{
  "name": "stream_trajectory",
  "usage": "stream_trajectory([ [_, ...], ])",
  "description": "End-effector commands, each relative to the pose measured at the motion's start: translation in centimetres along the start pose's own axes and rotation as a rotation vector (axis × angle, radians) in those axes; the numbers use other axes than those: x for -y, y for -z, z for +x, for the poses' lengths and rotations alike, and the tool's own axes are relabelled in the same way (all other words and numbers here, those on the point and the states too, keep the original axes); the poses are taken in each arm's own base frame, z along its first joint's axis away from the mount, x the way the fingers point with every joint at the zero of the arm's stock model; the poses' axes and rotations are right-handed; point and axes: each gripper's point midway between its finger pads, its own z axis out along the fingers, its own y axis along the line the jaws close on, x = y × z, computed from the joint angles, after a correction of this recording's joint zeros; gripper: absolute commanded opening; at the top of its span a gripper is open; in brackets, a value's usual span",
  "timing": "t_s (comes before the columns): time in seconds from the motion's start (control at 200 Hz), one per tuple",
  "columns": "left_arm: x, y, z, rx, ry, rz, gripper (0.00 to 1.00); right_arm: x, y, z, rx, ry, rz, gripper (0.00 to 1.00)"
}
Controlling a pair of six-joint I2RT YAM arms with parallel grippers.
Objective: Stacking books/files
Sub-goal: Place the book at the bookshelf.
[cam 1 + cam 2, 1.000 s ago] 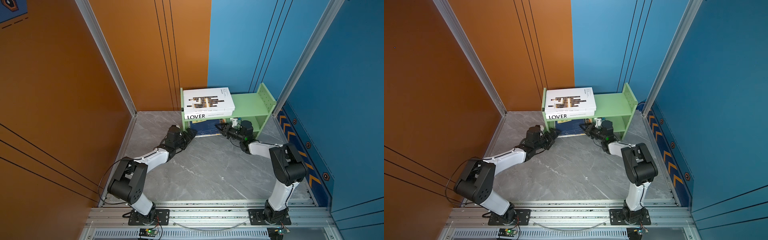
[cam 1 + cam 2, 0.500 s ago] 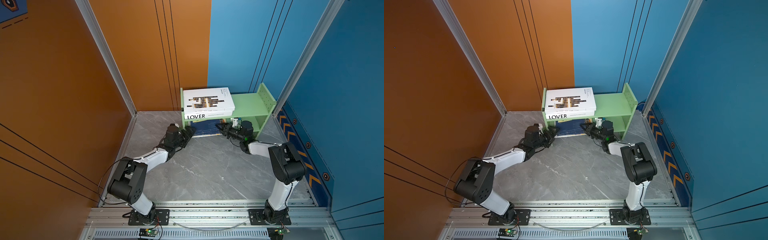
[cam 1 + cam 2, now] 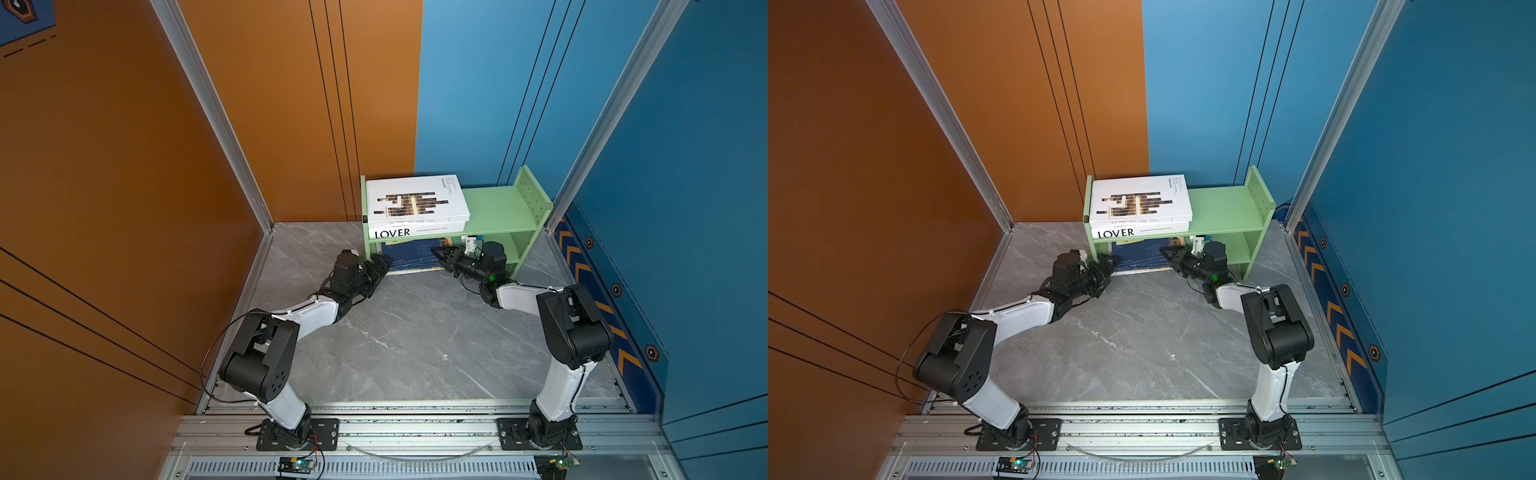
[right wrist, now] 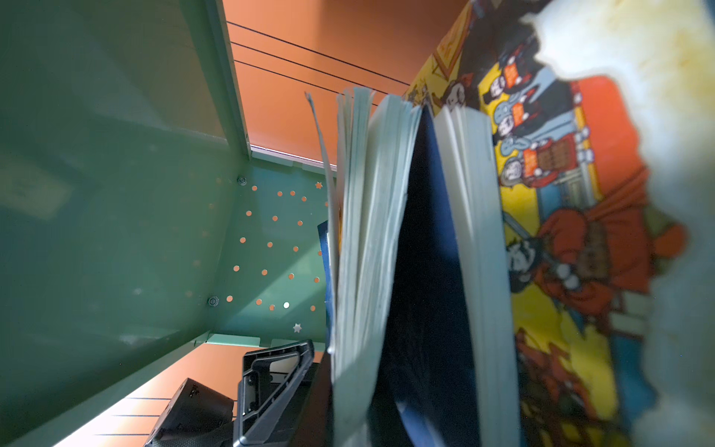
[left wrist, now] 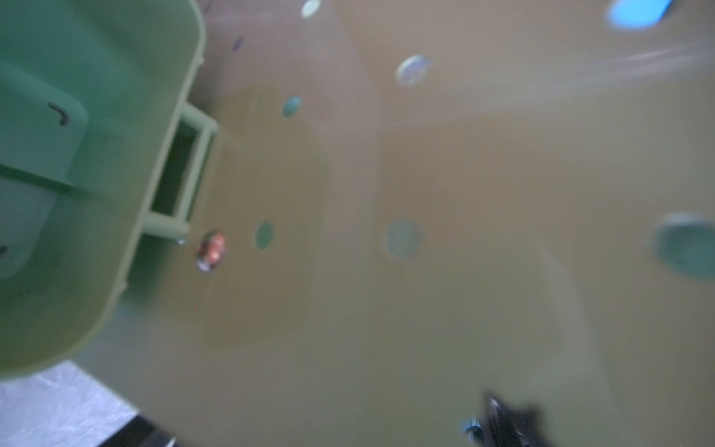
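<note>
The shelf [image 3: 498, 208] leg crowds left gripper [image 3: 383, 264], jaws wide (right gripper [image 3: 437, 252], jaws closed, beside navy books [image 3: 411, 254]).

Both top views hang high above the base rail [image 3: 415, 428] and look down and forward across the grey floor [image 3: 415, 340] to the green shelf [image 3: 498, 208] in the far corner, sharing almost the whole scene. The left wrist camera sits so close to the shelf [image 5: 77, 193] that nearly all blurs; the right wrist camera, low under the shelf top, faces along the page edges of the books [image 4: 367, 232] toward the perforated end panel [image 4: 271, 251]
</note>
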Motion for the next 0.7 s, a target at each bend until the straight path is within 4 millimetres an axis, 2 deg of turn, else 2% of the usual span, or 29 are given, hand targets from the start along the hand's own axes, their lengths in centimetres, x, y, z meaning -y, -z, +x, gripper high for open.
stream_trajectory([
  [0.0, -1.3, -0.4, 0.2, 0.011, 0.016, -0.031, 0.98, -0.3, -0.2, -0.9, 0.029, 0.041, 0.002, 0.0],
  [0.31, -3.8, -0.4, 0.4, 0.029, 0.048, -0.102, 0.98, 0.3, -0.1, -1.1, 0.034, 0.048, 0.029, 0.0],
  [0.456, -4.3, -0.4, 0.4, 0.03, 0.054, -0.12, 0.98, 0.6, 0.2, -1.2, 0.043, 0.069, 0.071, 0.07],
  [0.696, -4.6, -0.4, 0.5, 0.026, 0.057, -0.126, 0.98, 1.0, 1.7, -2.0, 0.065, 0.165, 0.223, 0.3],
])
